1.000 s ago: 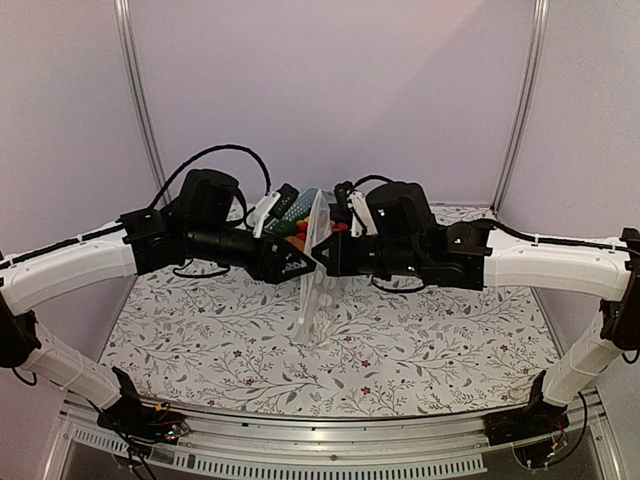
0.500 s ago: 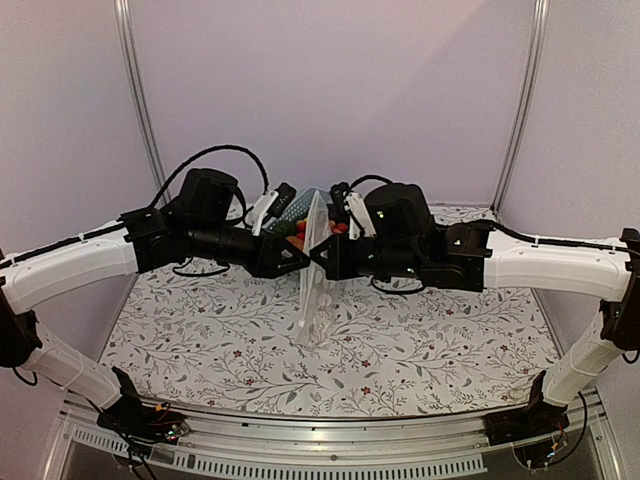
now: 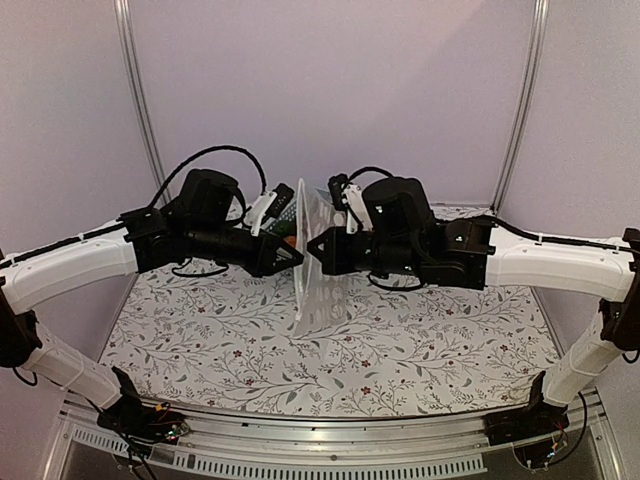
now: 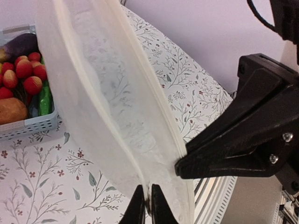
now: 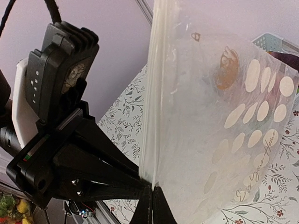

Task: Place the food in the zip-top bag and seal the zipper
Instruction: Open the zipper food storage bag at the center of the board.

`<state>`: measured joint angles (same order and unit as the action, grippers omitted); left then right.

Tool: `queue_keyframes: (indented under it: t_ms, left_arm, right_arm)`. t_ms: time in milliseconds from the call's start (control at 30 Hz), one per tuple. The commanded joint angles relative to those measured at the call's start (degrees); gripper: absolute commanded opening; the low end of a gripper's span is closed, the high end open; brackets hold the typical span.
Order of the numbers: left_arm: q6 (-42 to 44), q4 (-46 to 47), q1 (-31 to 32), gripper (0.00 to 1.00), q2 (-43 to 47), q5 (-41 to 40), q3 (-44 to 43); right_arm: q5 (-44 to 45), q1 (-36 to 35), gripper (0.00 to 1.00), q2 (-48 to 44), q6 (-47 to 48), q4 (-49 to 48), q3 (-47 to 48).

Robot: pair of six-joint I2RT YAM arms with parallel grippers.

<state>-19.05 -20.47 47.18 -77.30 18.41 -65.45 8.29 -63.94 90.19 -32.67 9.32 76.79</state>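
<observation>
Polka-dot zip-top bag (image 3: 323, 300) hanging upright above the middle of the floral table (image 3: 450, 350), left gripper (image 3: 298, 257) and right gripper (image 3: 312, 247) both clenched on its edge from opposite sides, food (image 4: 23, 74) lying in the light-blue basket (image 4: 28, 127) at the far side.

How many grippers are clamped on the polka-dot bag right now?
2. The left gripper pinches the zip-top bag at its edge from the left; the right gripper pinches it from the opposite side.
</observation>
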Motion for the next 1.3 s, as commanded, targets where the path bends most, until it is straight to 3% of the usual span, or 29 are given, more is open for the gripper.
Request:
queue_keyframes:
  t_ms: [0,367,733,1067,1167,1267]
  left_arm:
    - [0.57,-2.92,-0.83,0.02,0.07,-5.51,-0.27]
    - [2.91,-7.4,-0.86,0.0,2.1,-18.16,-0.98]
    - [5.53,-9.58,-0.86,0.0,4.46,-28.18,-1.35]
    - [8.46,-9.38,-1.03,0.0,6.72,-26.97,-1.51]
    - [10.5,-8.06,-1.03,0.0,8.79,-21.62,-1.26]
    - [10.27,-9.58,-1.03,0.0,10.22,-21.34,-2.49]
  right_arm:
    - [5.82,-1.01,0.0,1.11,1.04,3.72,2.42]
    - [17.84,-2.09,0.0,2.15,-0.97,14.66,6.53]
    - [22.53,-2.37,0.0,1.65,-3.04,17.11,6.26]
    - [25.29,-2.36,0.0,1.15,-5.79,18.96,5.65]
    - [22.08,-2.38,0.0,1.13,-4.83,16.93,5.57]
    - [17.57,-2.38,0.0,1.91,-3.23,14.19,6.06]
